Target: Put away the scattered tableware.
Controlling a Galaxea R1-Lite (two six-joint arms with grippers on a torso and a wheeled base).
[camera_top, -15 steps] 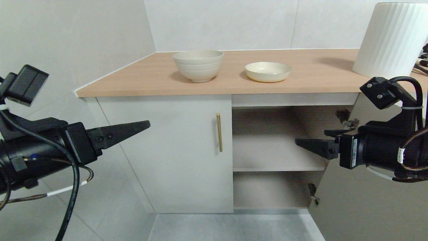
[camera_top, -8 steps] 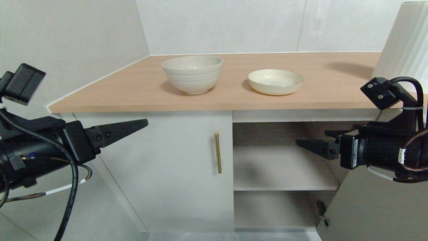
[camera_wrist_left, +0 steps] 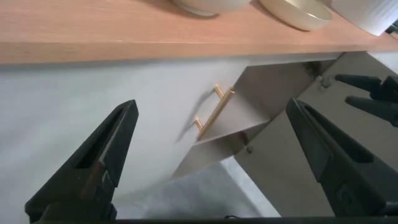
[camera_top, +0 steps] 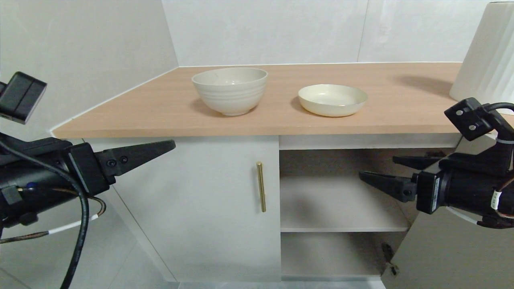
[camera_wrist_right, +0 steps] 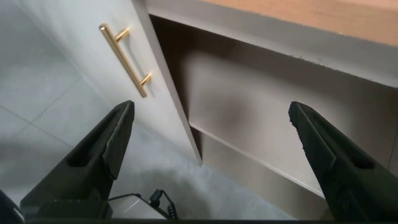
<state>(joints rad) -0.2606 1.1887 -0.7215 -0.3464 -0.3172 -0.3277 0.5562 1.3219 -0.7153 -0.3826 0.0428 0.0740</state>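
On the wooden desk (camera_top: 140,116), a deep ribbed bowl (camera_top: 229,90) stands upright, left of a shallow dish (camera_top: 332,99); the two are apart. A white ribbed vessel (camera_top: 488,56) occupies the desk's right end. Below, the left cabinet door (camera_top: 200,208) is closed, its brass handle (camera_top: 260,186) vertical. The right compartment stands open, exposing a shelf (camera_top: 337,208). Left claw (camera_wrist_left: 210,104): fingers spread wide, level with the closed door. Right claw (camera_top: 377,167): fingers apart, before the open compartment.
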